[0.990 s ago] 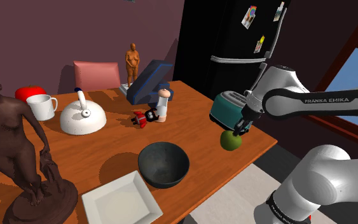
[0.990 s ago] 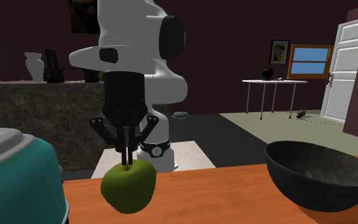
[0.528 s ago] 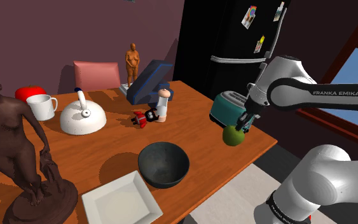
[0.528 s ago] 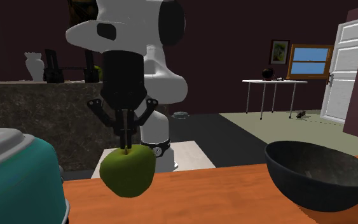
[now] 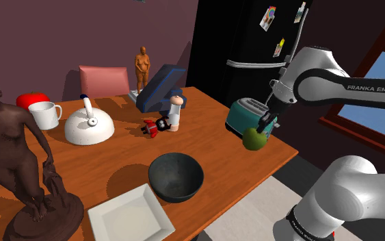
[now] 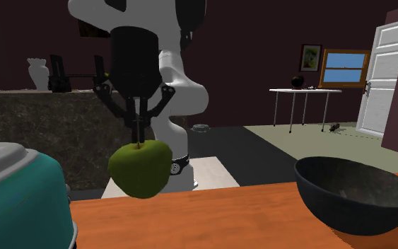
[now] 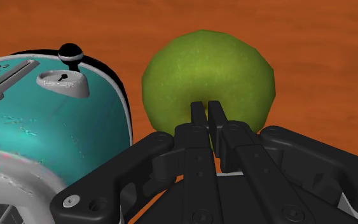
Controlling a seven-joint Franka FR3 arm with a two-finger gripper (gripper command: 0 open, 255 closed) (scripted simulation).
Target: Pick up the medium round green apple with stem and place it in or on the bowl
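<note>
Higher now than a second ago, the green apple (image 5: 254, 139) hangs clear of the wooden surface (image 5: 115, 154), seemingly raised so it can travel to the bowl. From the shoulder view's left: the dark bowl (image 5: 176, 176) sits empty, well apart; a teal toaster (image 5: 244, 116) stands just beside the apple; the hand (image 5: 264, 127) pinches the stem, fingers nearly together, so the fruit dangles beneath.

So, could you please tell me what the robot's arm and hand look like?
The glossy white arm has rounded, tube-shaped links joined by dark bands. One dark section carries white FRANKA EMIKA lettering. The all-black hand has two slim, straight fingers flanked by angled black struts, with small screw heads on its body.
</note>
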